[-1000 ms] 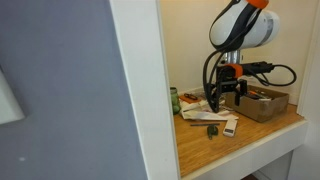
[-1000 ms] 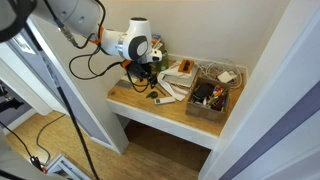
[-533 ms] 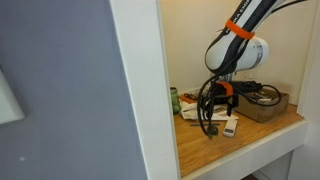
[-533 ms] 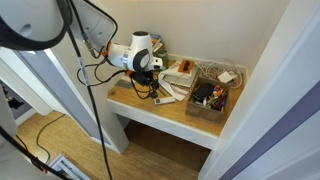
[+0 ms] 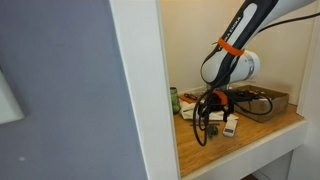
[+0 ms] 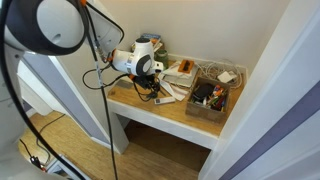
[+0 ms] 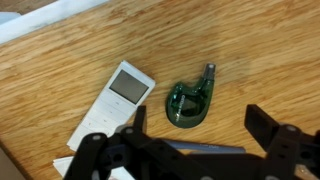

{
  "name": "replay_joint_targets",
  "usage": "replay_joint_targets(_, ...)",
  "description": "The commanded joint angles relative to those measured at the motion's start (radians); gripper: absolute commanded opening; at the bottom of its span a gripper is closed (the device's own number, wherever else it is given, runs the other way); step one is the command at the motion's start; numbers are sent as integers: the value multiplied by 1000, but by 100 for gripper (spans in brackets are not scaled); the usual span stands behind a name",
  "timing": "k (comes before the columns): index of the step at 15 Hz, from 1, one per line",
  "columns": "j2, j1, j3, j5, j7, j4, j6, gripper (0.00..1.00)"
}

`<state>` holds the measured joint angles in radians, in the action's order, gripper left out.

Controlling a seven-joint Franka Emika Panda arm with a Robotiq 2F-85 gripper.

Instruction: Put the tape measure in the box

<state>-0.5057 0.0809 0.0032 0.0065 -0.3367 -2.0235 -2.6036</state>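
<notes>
- Reading leftmost, I see the white remote [image 7: 125, 88] flat on the wooden shelf [image 7: 60, 60].
- Just beside it lies the tape measure, centred ahead of my claw [image 7: 198, 124], its tab end pointing away.
- My claw gapes wide, empty.

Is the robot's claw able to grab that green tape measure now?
Probably yes. The open gripper hangs right above the tape measure, nothing covers it, and the white remote lies apart.
</notes>
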Motion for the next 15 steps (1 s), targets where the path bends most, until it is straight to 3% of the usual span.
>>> replay_joint_targets(1, -51, 34, -32, -7, -10, 46, -11, 100)
replay_joint_targets(15, -151, 36, -33, 5, 27, 126, -46, 100)
